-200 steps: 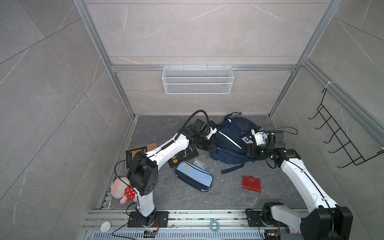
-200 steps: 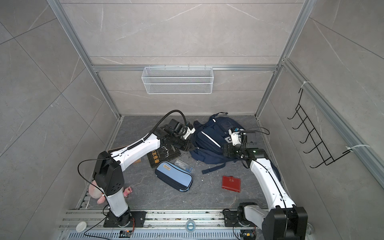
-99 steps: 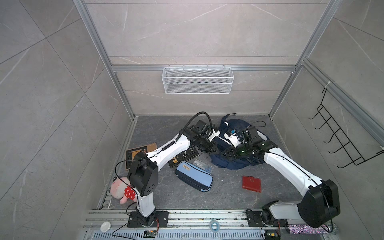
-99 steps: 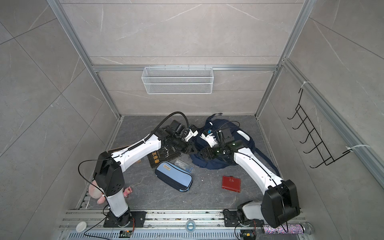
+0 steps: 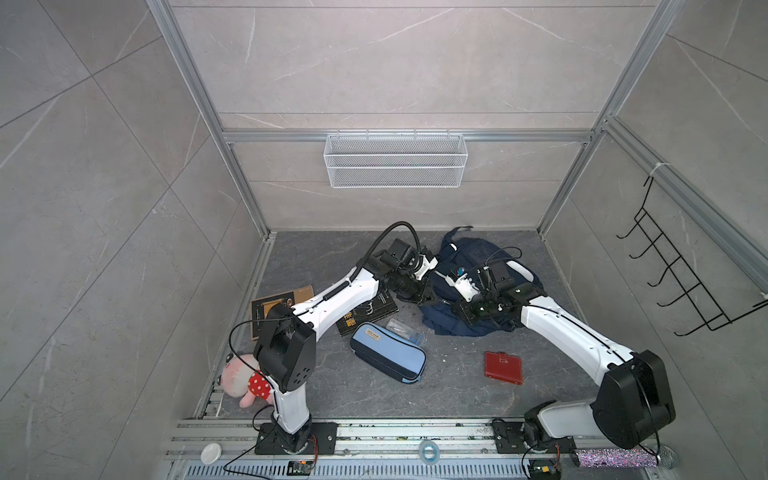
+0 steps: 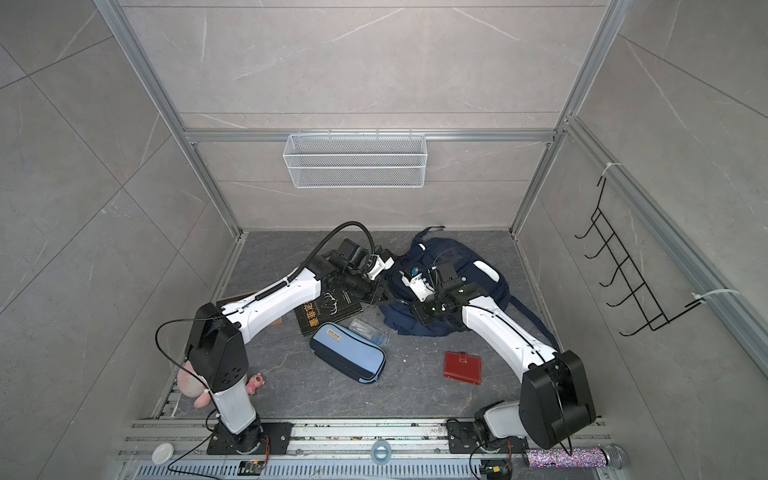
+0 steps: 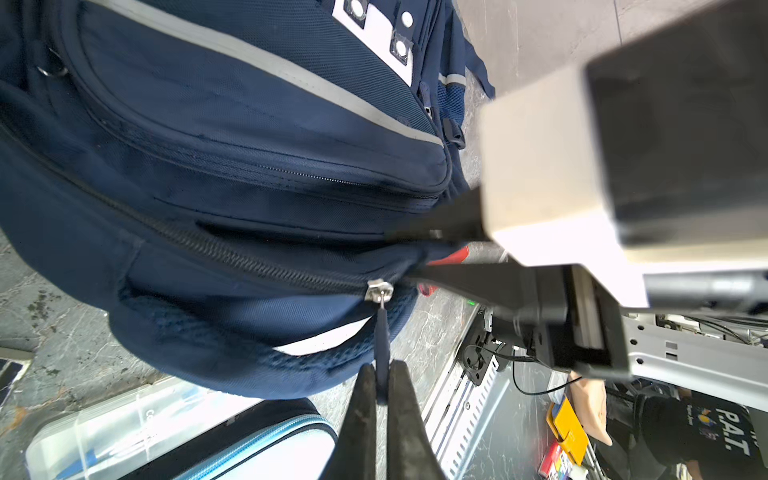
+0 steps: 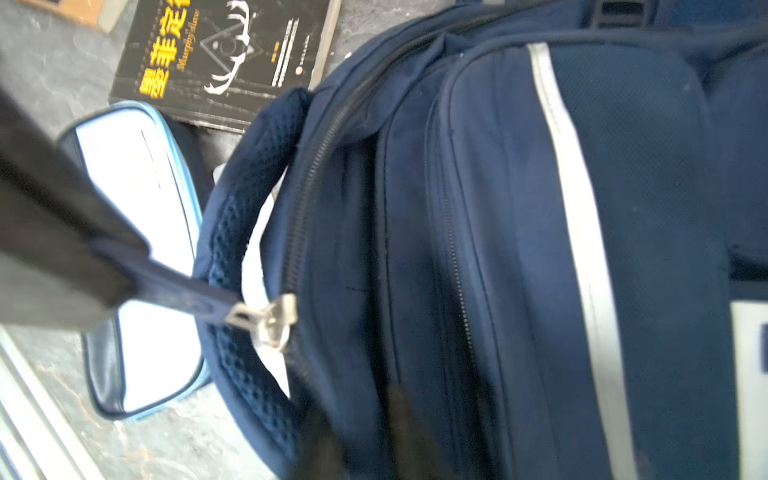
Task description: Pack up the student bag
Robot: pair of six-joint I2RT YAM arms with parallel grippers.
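The student bag point(image 5: 469, 253) point(image 6: 469, 253) is a navy backpack with grey-white stripes, lying at the back of the floor in both top views. My left gripper point(image 7: 382, 374) point(image 5: 430, 297) is shut on the dark fabric zipper pull point(image 7: 382, 332) hanging from the metal slider point(image 7: 379, 289) of the main zip. My right gripper point(image 8: 357, 403) point(image 5: 455, 309) reaches in from the other side and is shut on a fold of the bag's fabric beside that slider point(image 8: 270, 320). Its fingers look blurred in the right wrist view. The zip looks closed along the stretch that shows.
A light-blue pencil case point(image 5: 388, 353), a black book point(image 5: 365, 311) and a clear plastic box point(image 5: 405, 330) lie left of the bag. A red wallet point(image 5: 503, 368) lies nearer the front, a brown notebook point(image 5: 274, 303) and plush toy point(image 5: 241, 380) far left. A wire basket point(image 5: 395, 160) hangs on the back wall.
My right arm swung from the bag's right side across it toward the left gripper, and its jaws went from wide open to shut on the fabric. The left gripper kept its hold.
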